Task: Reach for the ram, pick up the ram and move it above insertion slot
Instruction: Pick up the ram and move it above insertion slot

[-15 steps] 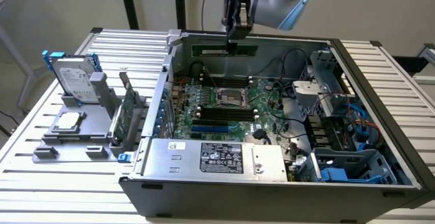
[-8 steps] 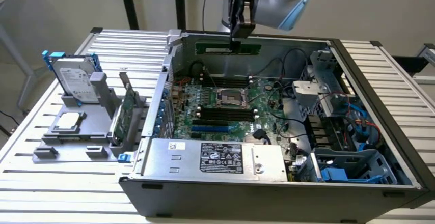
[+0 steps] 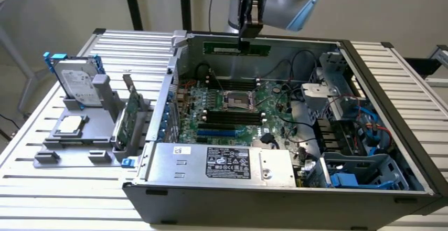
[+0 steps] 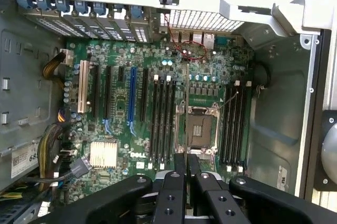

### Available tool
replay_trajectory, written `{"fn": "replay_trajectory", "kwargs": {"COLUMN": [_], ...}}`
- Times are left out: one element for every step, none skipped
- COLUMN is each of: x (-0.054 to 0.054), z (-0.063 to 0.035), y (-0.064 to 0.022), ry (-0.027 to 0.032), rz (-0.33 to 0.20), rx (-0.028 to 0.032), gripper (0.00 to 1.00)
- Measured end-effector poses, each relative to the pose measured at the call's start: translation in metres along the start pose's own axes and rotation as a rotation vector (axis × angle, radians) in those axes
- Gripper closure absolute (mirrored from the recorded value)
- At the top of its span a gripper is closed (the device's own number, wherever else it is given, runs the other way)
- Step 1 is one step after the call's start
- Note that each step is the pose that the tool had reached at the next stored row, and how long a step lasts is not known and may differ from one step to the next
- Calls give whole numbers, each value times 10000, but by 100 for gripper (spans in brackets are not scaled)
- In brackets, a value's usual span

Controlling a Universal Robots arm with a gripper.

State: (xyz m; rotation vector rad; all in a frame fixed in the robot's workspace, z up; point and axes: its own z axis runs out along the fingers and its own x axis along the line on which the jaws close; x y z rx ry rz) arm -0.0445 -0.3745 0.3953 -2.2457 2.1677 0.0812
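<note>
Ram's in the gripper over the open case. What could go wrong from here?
1. The gripper pinches the ram at one narrow spot near mid-length, so the stick could tilt or slip.
2. The memory slots sit close beside the open CPU socket; a misaligned stick might strike the socket instead of meeting a slot.

The motherboard carries a white "DELL" mark near its heatsink. A white sticker on the case wall shows the digits "68". The power supply bears a black label and a small white one, their print unreadable
</note>
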Motion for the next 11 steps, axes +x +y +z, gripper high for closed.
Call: {"fn": "replay_trajectory", "kwargs": {"x": [-7, -13, -21, -21, -21, -21, -21, -21, -21, -21, -21], "z": [0, 0, 1, 0, 1, 1, 1, 1, 1, 1, 1], "y": [-4, -8, -12, -14, -14, -14, -14, -14, -14, -14, -14], "ry": [-1, -1, -2, -1, -2, -3, -3, -3, -2, -3, -3], "rz": [59, 114, 144, 148, 149, 150, 150, 150, 150, 150, 150], "rx": [3, 5, 7, 8, 8, 9, 9, 9, 9, 9, 9], "gripper": [87, 87, 87, 87, 87, 87, 87, 87, 87, 87, 87]}}
